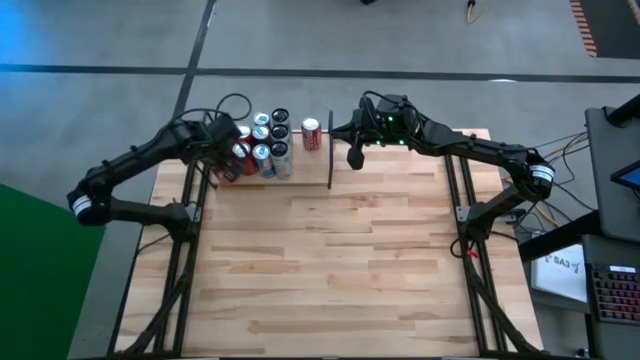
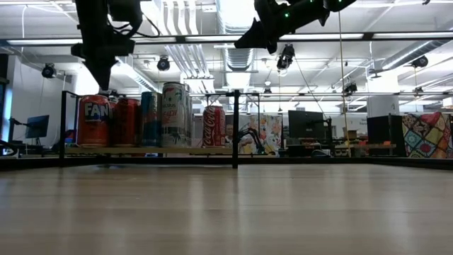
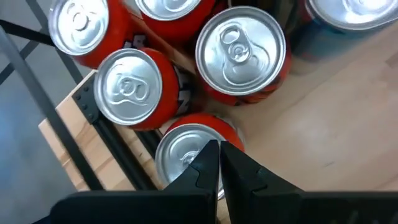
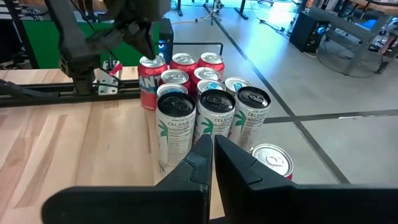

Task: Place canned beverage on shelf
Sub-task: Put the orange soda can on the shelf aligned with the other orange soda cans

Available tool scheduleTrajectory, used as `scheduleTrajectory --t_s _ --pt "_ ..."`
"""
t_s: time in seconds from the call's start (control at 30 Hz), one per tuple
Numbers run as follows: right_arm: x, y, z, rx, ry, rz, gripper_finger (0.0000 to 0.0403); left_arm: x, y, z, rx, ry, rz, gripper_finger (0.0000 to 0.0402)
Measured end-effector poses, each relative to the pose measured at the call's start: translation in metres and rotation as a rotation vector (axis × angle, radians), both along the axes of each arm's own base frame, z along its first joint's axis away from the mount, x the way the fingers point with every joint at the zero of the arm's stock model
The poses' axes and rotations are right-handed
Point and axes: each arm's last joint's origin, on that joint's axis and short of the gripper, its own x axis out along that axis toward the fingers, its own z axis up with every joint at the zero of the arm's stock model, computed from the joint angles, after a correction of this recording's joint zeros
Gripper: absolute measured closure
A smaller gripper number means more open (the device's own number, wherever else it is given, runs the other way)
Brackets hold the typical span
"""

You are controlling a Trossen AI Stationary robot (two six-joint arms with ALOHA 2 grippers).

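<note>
Your left gripper (image 3: 219,163) shows its two dark fingers pressed together with no gap and nothing between them. It hangs directly above the silver lid of a red aluminium can (image 3: 189,149) at the outer edge of the can cluster; contact with that lid cannot be confirmed. In the high view the left gripper (image 1: 222,143) sits over the left end of the cluster.

Your right gripper (image 4: 209,155) is likewise closed to a thin slit and holds nothing. It hovers above the table to the right of the black upright divider rod (image 1: 330,150), well clear of all cans (image 1: 355,155).

Count the cans as follows. The right wrist view shows three tall white-and-black Celsius cans (image 4: 214,118) in the near row, a red-and-blue Fanta can (image 4: 151,84), at least three further cans with red or blue sides behind them, and one red Coca-Cola can (image 4: 272,163) standing apart. The views together show a tight cluster of roughly eleven cans (image 1: 262,146); the exact total cannot be read. The single Coca-Cola can (image 1: 311,134) stands just left of the divider rod.

All cans stand upright on the shelf (image 1: 300,170), a light wood plank board edged by thin black metal rods, at the far end of the light butcher-block wooden table (image 1: 320,260).

Beyond the table, the low view shows a workshop with ceiling strip lights (image 2: 233,18), monitors (image 2: 306,126) and a patterned panel (image 2: 427,134). The floor is grey concrete (image 1: 400,40).
</note>
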Motion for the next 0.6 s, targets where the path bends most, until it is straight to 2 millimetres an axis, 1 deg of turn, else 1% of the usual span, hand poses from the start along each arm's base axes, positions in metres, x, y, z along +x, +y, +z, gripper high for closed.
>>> scheduleTrajectory --t_s 0.3,0.43,0.6 --pt "0.000 0.000 0.000 0.005 -0.001 -0.002 0.0394 0.000 0.000 -0.018 -0.011 0.027 -0.004 0.0402" --pt "0.000 0.000 0.000 0.007 -0.002 -0.002 0.0394 0.000 0.000 -0.019 -0.008 0.037 -0.024 0.0402" --pt "0.000 0.000 0.000 0.007 -0.002 -0.002 0.0394 -0.002 -0.001 -0.017 -0.004 0.060 -0.098 0.0402"
